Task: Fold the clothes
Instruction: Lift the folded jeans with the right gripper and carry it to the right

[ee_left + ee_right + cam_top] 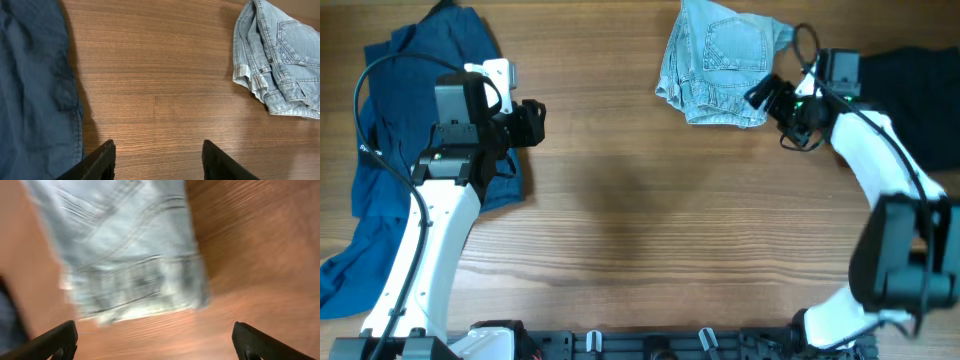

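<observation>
**A:** Where are the shorts (720,60)?

**B:** Bunched on the bench's (620,200) far side, right of centre. My right fingers (55,340) are spread and empty, just beside them. My left fingers (102,162) are spread and empty, well apart.

**A:** Handling?

**B:** I judge soft, thick denim. I'd take the waistband or a cuffed hem. Right wrist view blurred; under-layers hidden.

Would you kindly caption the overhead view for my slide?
Right hand open beside the denim shorts; left hand open by a navy garment.
</observation>
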Tool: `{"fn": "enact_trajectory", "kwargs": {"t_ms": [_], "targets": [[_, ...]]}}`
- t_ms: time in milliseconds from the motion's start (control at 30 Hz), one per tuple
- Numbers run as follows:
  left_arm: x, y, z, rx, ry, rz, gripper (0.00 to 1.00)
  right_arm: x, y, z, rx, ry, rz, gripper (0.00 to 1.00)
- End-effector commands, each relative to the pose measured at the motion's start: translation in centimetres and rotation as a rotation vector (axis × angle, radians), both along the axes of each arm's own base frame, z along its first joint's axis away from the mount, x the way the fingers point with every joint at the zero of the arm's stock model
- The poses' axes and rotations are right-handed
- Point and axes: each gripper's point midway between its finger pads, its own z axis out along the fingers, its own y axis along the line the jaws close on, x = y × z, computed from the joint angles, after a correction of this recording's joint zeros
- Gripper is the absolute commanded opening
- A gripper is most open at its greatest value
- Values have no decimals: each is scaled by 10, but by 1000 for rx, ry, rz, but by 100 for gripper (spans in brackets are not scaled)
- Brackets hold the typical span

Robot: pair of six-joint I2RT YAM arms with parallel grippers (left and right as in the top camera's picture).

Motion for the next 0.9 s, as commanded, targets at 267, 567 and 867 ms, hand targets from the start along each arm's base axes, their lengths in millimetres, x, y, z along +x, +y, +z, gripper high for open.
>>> {"fn": "enact_trajectory", "kwargs": {"t_ms": [267,567,867], "targets": [[0,1,-3,-8,12,9,56,-9,109,-32,168,212,-459,100],[-5,1,-7,-8,37,9,56,14,104,-84,156,197,-603,100],[-5,1,-7,-8,37,9,56,46,80,-103,77,28,-699,99]]}}
